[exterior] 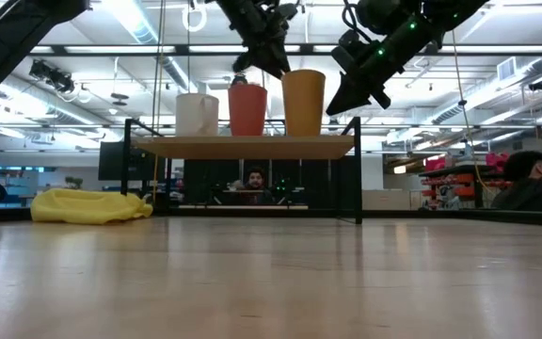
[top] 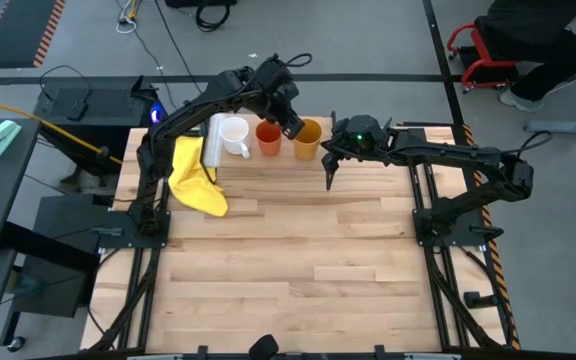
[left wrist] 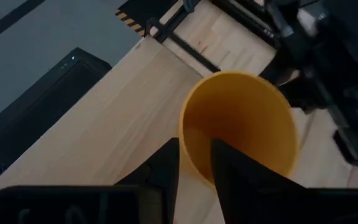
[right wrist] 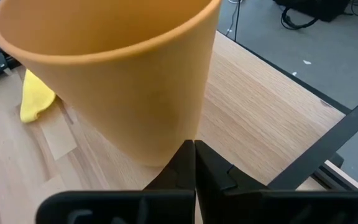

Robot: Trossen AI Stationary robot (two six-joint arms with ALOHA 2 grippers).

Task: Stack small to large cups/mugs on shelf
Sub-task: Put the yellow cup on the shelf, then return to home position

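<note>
Three cups (exterior: pixel 248 109) sitting on shelf (exterior: pixel 247 146) | left claw (left wrist: pixel 194 163) straddling yellow cup's (left wrist: pixel 238 124) rim, narrow | right claw (right wrist: pixel 194 163) hovering beside, closed

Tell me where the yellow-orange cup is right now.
The yellow-orange cup stands upright on the shelf at the table's far edge in the high view, rightmost of three, beside the orange-red cup, with the left end effector at its rim.
</note>
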